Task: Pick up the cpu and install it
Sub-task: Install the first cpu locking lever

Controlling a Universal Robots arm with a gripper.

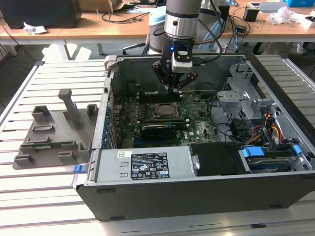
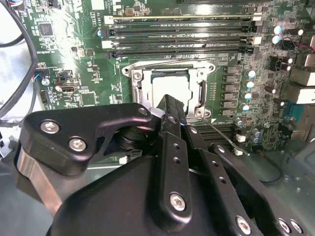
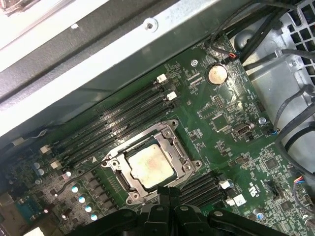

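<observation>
Starting at nine o'clock in the exterior view: the grey tray [image 1: 49, 135] sits outside the case [image 1: 197, 196], its slots mostly bare, one holding a thin green strip. Inside the open case lies the board [image 1: 194, 105]. At its centre, the socket [image 1: 153, 104] holds the chip [image 1: 165, 111], flat and square within the metal frame in both wrist views [image 2: 167, 91] [image 3: 147, 164]. I judge it seated, though the thin wire lever stands out to the side, so it is probably not clamped. My pincer [image 1: 175, 84] hangs at twelve o'clock of the socket, just above it. Its fingers [image 3: 165, 196] are pressed together on nothing, clear of the chip. At three o'clock, the drive cage [image 1: 236, 98] carries bundled cables.
</observation>
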